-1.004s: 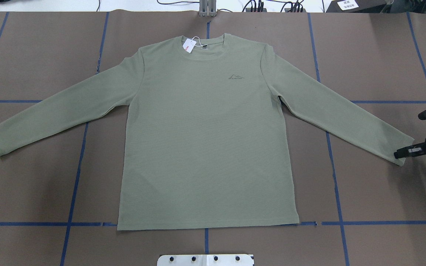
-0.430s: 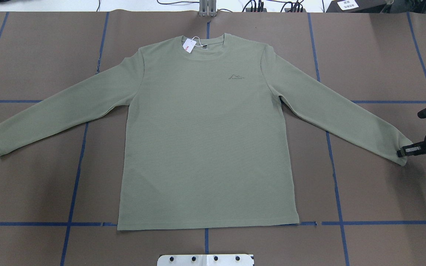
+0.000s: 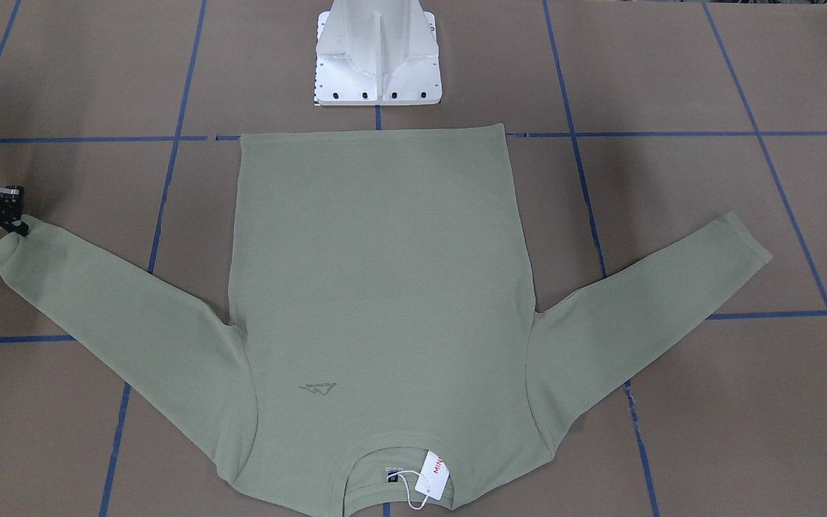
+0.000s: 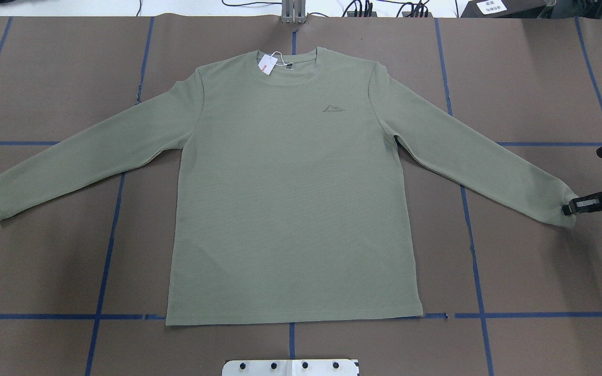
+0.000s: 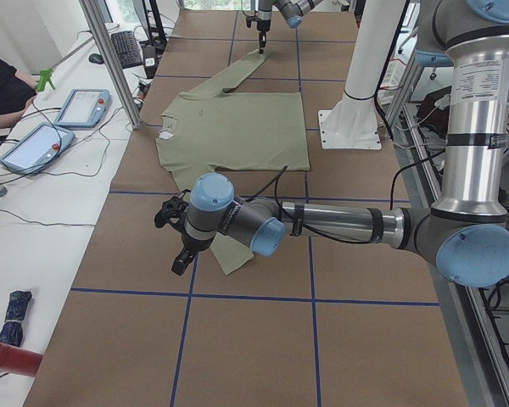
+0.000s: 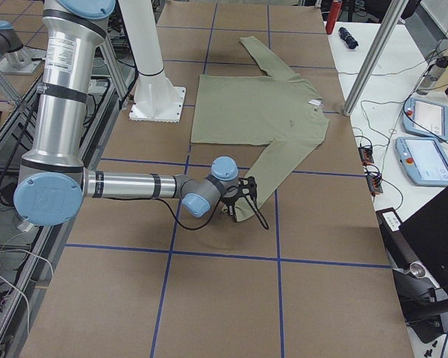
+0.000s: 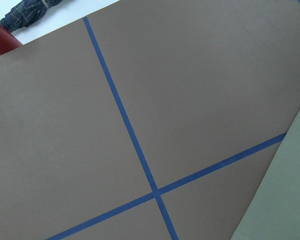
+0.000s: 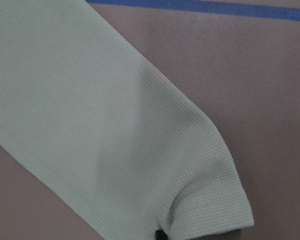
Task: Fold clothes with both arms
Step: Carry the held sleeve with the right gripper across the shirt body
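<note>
Right pincer (image 4: 570, 208) pinching cuff, shirt (image 4: 290, 209) flat on bench (image 4: 45, 261)

Right pincer comes in low from the bench's right side. Jaws narrow, tips nipped onto the edge of the right cuff (image 4: 565, 209); fabric bunches a bit there in the right wrist view. Right arm (image 6: 127, 185) lies nearly level over the bench.

Left pincer (image 5: 176, 246) shows only in the side view, just beside the left cuff (image 5: 233, 263) and clear of it. Cannot tell if wide or narrow. Left arm (image 5: 339, 222) also stretched out. Left wrist view: brown bench, crossing blue tape, sliver of green cloth at lower right.

Nearest the robot: white base plate (image 4: 290, 367), then the shirt hem (image 4: 293, 319) along a blue tape line (image 4: 45, 316). Shirt front up, centred, body smooth. Left sleeve (image 4: 87, 156) and right sleeve (image 4: 468, 151) spread out and angled back toward the robot. Further out, small chest logo (image 4: 334, 108). Farthest, the collar with black neck label (image 4: 289, 66) and white hang tag (image 4: 266, 65) with red lettering, lying on the collar's left part.
</note>
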Controlling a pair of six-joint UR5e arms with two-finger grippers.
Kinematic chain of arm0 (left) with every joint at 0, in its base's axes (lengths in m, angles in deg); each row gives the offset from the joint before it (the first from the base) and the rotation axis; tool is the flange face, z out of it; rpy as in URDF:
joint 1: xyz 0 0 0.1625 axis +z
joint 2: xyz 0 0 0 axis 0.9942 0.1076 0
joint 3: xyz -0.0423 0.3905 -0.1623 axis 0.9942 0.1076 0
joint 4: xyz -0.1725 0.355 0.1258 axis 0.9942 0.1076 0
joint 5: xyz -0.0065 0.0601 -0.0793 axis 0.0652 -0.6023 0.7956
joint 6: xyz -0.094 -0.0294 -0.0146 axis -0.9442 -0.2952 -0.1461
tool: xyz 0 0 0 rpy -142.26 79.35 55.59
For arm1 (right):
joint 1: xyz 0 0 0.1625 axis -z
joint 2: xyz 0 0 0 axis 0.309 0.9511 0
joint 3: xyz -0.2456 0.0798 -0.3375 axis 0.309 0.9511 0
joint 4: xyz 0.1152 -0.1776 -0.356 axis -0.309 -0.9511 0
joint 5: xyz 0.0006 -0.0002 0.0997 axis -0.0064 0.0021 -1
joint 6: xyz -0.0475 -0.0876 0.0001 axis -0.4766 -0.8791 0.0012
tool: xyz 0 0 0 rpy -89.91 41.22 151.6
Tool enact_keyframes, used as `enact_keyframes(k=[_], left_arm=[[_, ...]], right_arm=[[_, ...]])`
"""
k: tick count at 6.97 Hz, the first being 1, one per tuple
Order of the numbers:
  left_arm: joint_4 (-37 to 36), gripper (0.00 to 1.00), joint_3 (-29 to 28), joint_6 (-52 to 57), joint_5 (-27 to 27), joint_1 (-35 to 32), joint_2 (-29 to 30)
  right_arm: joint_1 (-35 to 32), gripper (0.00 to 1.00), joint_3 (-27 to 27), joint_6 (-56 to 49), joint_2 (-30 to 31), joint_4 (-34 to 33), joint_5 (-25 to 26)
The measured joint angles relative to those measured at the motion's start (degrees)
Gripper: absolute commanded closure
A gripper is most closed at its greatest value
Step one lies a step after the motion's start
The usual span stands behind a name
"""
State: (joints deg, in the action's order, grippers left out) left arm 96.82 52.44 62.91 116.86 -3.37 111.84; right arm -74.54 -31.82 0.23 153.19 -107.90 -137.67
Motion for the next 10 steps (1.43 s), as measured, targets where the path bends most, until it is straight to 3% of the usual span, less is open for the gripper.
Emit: enact_keyframes(k=[2,3,5,7,10], left_arm=[[-0.04,0.00,-0.11,0.00,-0.03,0.00,0.10],[-0.02,0.00,-0.26,0.00,-0.04,0.00,0.24],[0.02,0.00,-0.72,0.06,0.00,0.00,0.50],[0.20,0.00,-1.02,0.08,-0.03,0.02,0.59],[0.28,0.00,-1.55,0.11,-0.04,0.01,0.61]], right_arm=[[-1.82,1.00,-0.62,0.13,-4.57,-1.93,-4.29],[-2.82,1.00,-0.71,0.35,-9.98,-6.21,-7.33],[-5.61,1.00,-0.77,0.57,-23.52,-19.82,-13.89],[-5.83,1.00,0.17,4.11,-36.98,-32.76,-15.69],[-1.85,1.00,10.50,10.09,-57.47,-36.01,-15.29]])
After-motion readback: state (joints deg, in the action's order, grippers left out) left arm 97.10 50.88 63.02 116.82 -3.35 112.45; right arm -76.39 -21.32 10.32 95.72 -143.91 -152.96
